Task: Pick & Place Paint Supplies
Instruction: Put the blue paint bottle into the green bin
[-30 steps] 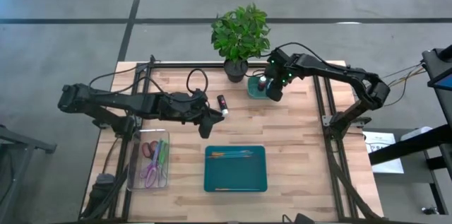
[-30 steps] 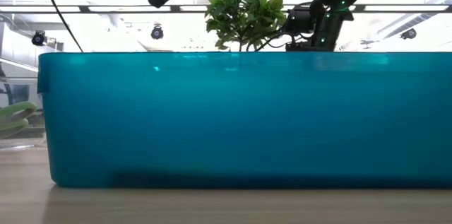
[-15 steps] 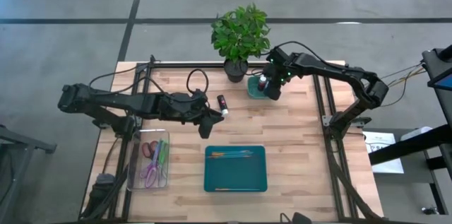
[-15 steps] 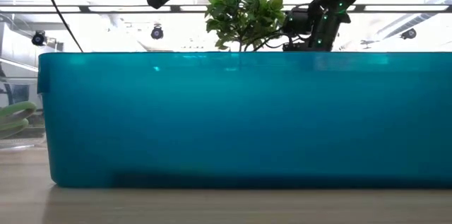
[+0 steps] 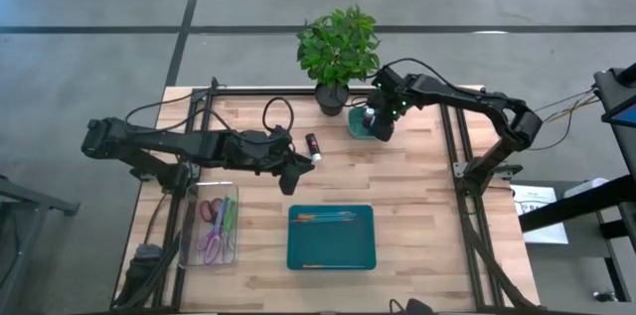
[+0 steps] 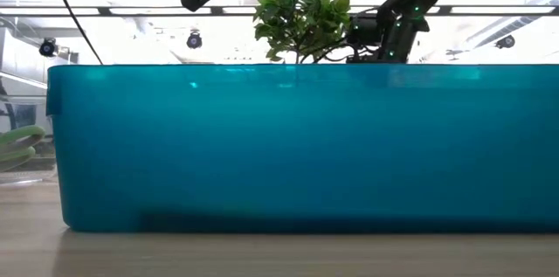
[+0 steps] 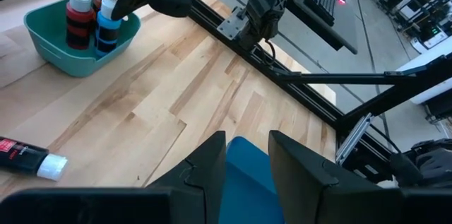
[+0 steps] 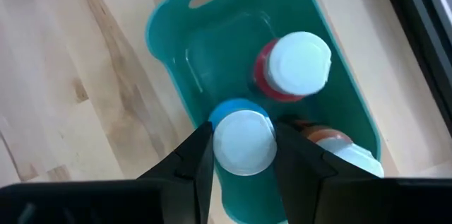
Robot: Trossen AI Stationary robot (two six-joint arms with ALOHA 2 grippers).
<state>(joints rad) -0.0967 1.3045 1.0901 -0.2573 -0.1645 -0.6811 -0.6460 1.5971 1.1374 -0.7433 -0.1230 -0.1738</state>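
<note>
Paint bottle, blue, sits clamped in the right gripper's jaws inside the small teal bin. Left gripper hangs over the counter, jaws narrowly parted, empty.

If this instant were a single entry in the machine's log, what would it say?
right gripper: shut on blue paint bottle, in small teal bin | left gripper: empty, above table | tube: on table
</note>
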